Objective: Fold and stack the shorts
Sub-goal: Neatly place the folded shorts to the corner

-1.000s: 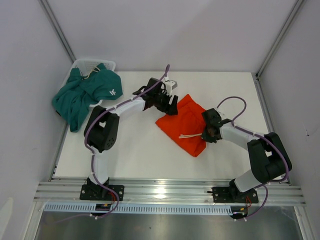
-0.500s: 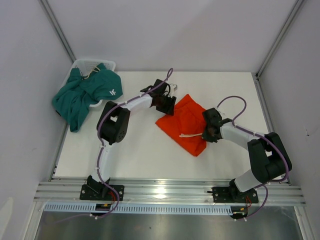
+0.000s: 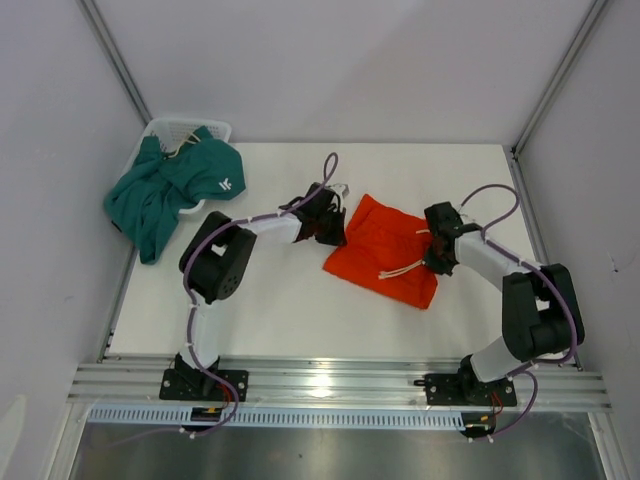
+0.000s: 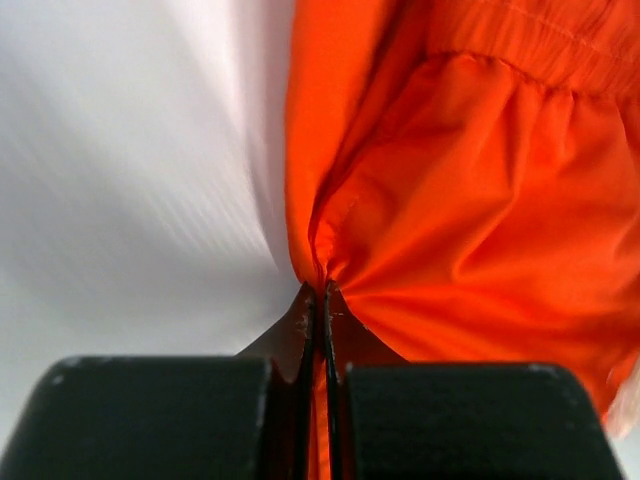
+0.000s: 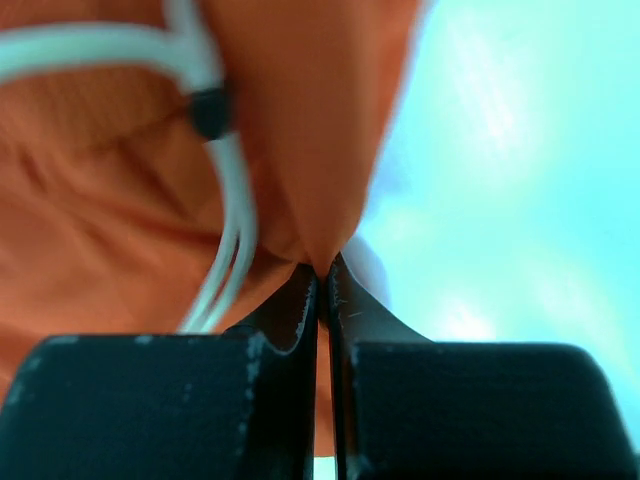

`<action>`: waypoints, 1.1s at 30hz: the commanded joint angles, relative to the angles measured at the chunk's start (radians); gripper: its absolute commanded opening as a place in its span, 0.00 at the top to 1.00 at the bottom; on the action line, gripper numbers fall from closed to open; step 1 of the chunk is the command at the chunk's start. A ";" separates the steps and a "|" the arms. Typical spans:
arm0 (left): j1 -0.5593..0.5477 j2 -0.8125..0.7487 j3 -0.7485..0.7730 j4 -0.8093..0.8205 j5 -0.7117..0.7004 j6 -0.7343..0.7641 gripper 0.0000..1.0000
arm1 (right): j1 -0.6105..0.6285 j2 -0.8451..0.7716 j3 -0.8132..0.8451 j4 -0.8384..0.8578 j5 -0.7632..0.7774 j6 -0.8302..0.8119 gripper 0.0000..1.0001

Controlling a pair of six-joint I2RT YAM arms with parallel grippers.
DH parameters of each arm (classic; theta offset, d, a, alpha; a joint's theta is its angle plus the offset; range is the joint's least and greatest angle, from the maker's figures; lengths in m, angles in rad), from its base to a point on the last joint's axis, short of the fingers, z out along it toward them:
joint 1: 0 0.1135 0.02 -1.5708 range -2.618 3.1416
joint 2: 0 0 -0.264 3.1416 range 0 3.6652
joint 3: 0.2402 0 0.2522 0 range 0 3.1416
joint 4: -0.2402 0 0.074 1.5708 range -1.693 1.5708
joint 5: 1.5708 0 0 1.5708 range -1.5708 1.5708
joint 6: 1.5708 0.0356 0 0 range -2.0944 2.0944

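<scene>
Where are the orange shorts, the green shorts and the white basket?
orange shorts (image 3: 378,252): overhead view, middle of the cloth.
green shorts (image 3: 160,195): overhead view, crumpled middle.
white basket (image 3: 185,125): overhead view, far rim.

You get bright, even overhead light in the top view, faint soft shadows, and glare on the metal rail (image 3: 320,383). Your left wrist view smears the table (image 4: 120,200) with motion blur; the right one shows the orange shorts (image 5: 100,220) out of focus, the table tinted cyan.

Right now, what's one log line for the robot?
left fingers: shut on orange shorts | right fingers: shut on orange shorts | teal shorts: draped over basket
</scene>
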 commanded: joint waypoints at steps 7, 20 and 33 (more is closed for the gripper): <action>-0.317 -0.128 -0.252 0.210 -0.315 -0.326 1.00 | -0.175 0.157 0.246 -0.290 0.424 0.071 1.00; -0.604 0.054 0.021 0.231 -0.490 -0.432 1.00 | -0.368 0.159 0.208 -0.344 0.768 0.094 1.00; -0.690 0.270 0.329 0.262 -0.454 -0.377 1.00 | -0.557 0.052 0.043 -0.004 0.761 -0.114 1.00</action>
